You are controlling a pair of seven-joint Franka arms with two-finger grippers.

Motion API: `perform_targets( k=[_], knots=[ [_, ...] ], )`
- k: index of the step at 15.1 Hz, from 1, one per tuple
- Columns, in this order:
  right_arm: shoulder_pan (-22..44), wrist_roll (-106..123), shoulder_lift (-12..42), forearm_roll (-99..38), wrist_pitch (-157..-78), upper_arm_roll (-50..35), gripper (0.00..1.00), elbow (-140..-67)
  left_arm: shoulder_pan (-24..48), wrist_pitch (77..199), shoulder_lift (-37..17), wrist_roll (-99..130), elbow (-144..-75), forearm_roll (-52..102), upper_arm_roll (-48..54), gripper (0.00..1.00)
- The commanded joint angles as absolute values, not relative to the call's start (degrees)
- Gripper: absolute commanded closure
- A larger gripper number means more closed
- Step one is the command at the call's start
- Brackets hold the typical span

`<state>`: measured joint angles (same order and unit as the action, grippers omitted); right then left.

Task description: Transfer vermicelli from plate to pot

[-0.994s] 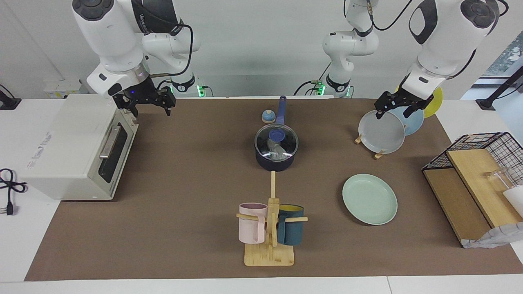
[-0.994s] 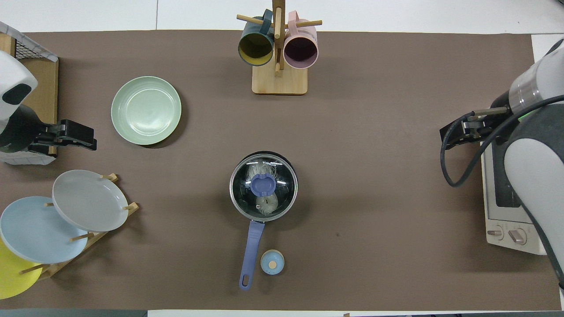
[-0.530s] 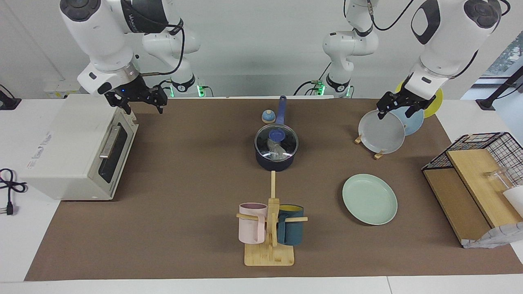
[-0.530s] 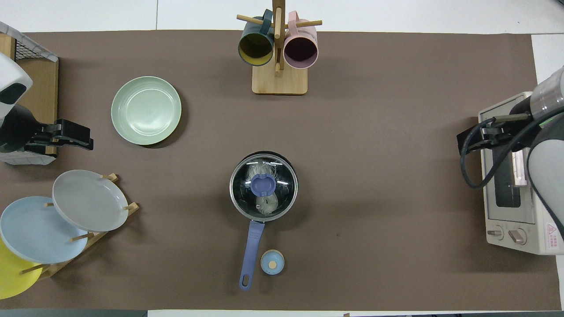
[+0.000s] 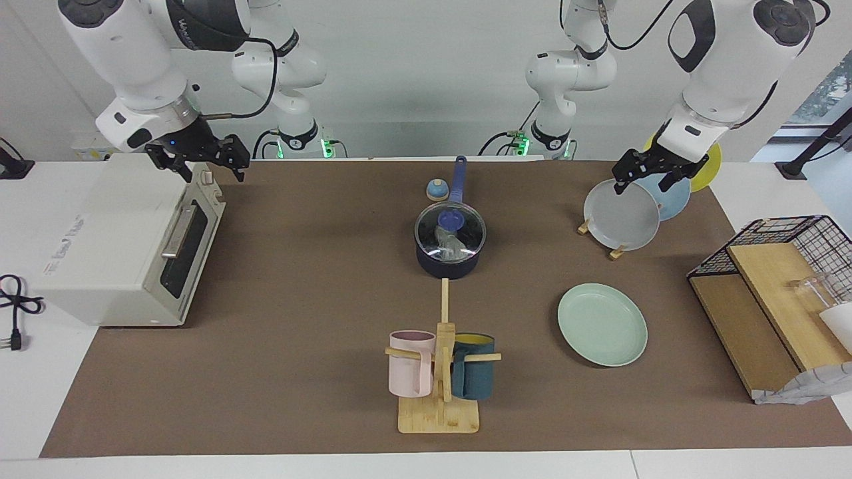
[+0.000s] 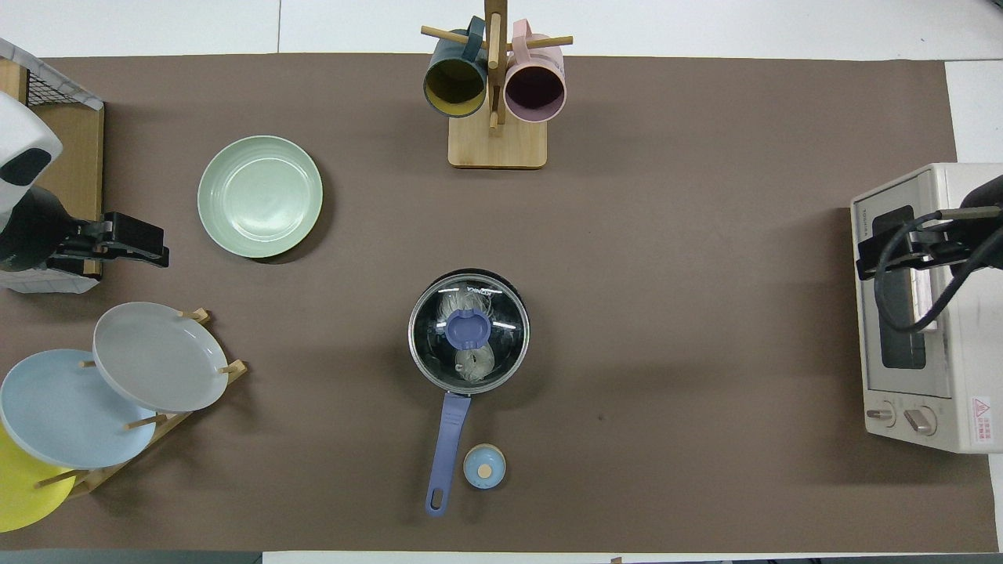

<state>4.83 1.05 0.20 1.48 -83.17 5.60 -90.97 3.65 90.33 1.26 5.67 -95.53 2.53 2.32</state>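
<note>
The pot is a navy saucepan standing mid-table, its long blue handle pointing toward the robots and a glass lid with a blue knob on top. Whitish vermicelli shows through the lid, inside the pot. The mint-green plate lies bare, farther from the robots and toward the left arm's end. My left gripper hangs open over the plate rack with nothing in it. My right gripper is open over the toaster oven's top edge, also holding nothing.
A toaster oven sits at the right arm's end. A wooden rack holds grey, blue and yellow plates. A mug stand stands farther out than the pot. A small blue knob lies beside the pot's handle. A wire basket is at the left arm's end.
My right arm has swung away from the mat toward the toaster oven. The left gripper has barely shifted. Pot, lid and plate have not moved.
</note>
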Motion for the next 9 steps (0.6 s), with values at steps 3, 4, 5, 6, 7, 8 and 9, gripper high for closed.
perform_targets(
  k=[3, 4, 5, 6, 7, 8, 9],
  knots=[
    [5.18, 2.99, -0.79, 1.14, -84.37, 5.54, 0.00, -91.76, 2.90, 90.44, 1.58, 5.80, -95.62, 2.64, 2.72, 0.00],
    [5.27, 2.99, -0.44, 1.49, -84.37, 5.45, 0.00, -90.89, 2.90, 90.44, 1.58, 5.80, -95.62, 2.55, 2.72, 0.00],
    [5.27, 3.08, -0.27, 1.58, -84.29, 5.45, 0.00, -90.44, 2.90, 90.44, 1.58, 5.80, -95.62, 2.64, 2.72, 0.00],
    [5.19, 3.08, -0.26, 1.15, -84.20, 5.45, 0.00, -90.44, 2.90, 90.44, 1.58, 5.80, -95.62, 2.64, 2.72, 0.00],
    [5.19, 3.16, -0.26, 0.97, -83.59, 5.45, 0.00, -90.35, 2.90, 90.44, 1.58, 5.80, -95.62, 2.64, 2.72, 0.00],
    [5.36, 3.08, -0.26, 1.05, -83.32, 5.36, 0.00, -90.35, 2.90, 90.44, 1.58, 5.80, -95.62, 2.64, 2.72, 0.00],
    [5.45, 3.08, -0.26, 1.14, -83.49, 5.27, 0.00, -90.35, 2.90, 90.44, 1.58, 5.80, -95.62, 2.64, 2.72, 0.00]
  ],
)
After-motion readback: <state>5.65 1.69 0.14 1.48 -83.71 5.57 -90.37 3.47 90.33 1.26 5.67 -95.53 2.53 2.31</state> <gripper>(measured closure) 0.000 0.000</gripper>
